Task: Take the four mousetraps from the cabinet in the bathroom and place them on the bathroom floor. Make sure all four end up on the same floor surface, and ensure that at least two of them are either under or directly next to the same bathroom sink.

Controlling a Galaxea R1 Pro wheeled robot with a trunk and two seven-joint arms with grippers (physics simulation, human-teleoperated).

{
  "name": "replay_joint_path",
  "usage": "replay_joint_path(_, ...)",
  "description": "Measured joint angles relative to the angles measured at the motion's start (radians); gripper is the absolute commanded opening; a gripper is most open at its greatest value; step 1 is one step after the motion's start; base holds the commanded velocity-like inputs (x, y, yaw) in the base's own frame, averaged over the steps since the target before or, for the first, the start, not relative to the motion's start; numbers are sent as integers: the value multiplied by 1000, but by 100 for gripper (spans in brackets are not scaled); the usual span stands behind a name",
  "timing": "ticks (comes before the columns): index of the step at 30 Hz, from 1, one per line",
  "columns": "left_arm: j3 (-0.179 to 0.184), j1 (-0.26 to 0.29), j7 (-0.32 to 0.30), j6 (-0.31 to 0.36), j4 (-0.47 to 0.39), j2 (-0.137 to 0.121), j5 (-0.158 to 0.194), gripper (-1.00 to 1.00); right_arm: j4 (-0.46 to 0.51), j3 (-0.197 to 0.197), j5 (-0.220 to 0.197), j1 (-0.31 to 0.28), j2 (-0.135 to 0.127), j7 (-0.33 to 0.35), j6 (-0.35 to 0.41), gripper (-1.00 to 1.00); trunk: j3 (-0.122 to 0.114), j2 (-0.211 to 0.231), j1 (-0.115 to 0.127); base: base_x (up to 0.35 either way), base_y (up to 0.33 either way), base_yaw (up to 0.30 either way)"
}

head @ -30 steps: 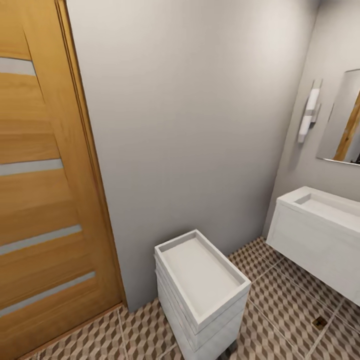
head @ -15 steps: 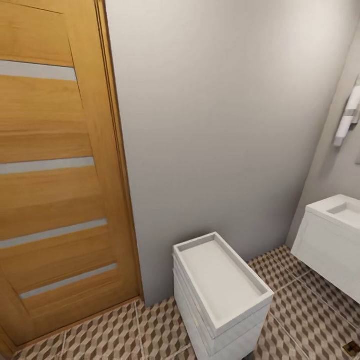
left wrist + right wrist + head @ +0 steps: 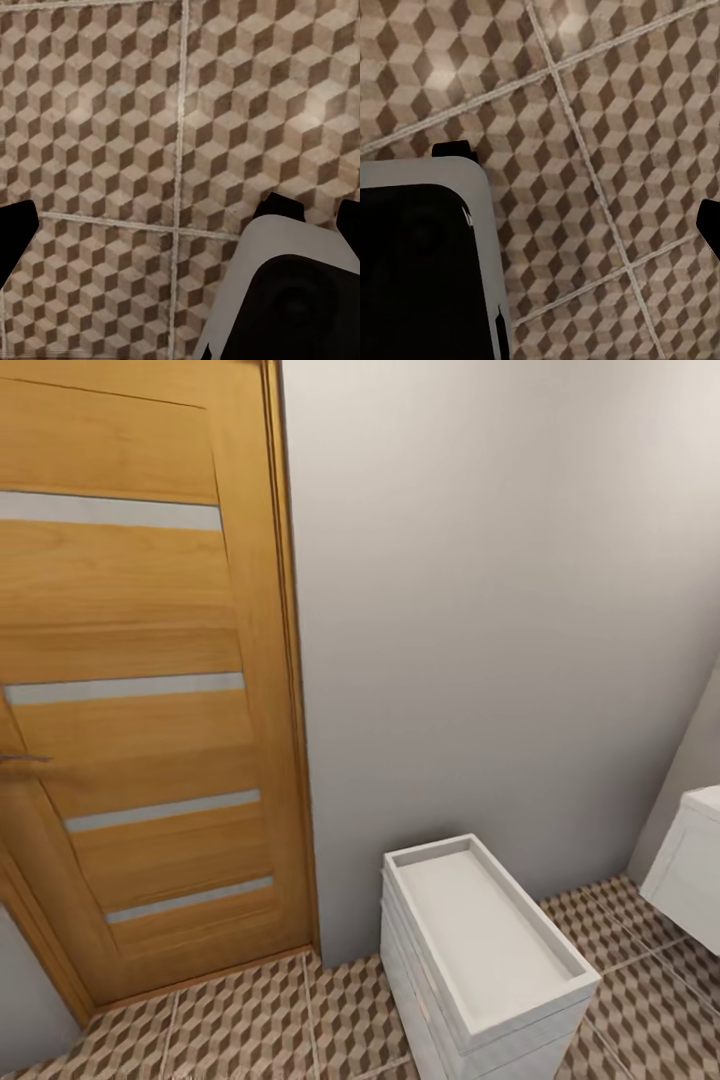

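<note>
The robot is in transit, looking for the orange-brown cabinet; neither it nor the mousetraps can be seen. Ahead stand an orange-brown wooden door with pale glass strips (image 3: 140, 690), a small white drawer unit with a tray top (image 3: 480, 950), and a corner of the white sink vanity (image 3: 690, 860) on the cube-patterned bathroom floor (image 3: 250, 1020); the view has panned left since a second ago, pushing the vanity to the edge; next, turning on until the cabinet appears seems needed; whether either arm's jaws are spread I cannot tell.

We see an orange-brown wooden door (image 3: 140, 690) with pale grey horizontal stripes, a plain grey wall (image 3: 500, 610), a white drawer unit (image 3: 480, 960), the white sink (image 3: 690, 865), and the bathroom floor (image 3: 112, 112) tiled in brown, beige and white cubes with pale grout.
</note>
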State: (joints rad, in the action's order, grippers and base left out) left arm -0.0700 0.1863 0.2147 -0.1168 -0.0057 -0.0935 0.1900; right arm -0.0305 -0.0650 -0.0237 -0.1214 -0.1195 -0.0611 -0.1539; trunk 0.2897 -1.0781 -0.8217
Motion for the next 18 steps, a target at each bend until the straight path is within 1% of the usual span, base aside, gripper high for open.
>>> replay_joint_path(18,0,0,-1,1,0,0,-1,100,0,0,0,0,0,1,0,100,0,0,0,0,0,281)
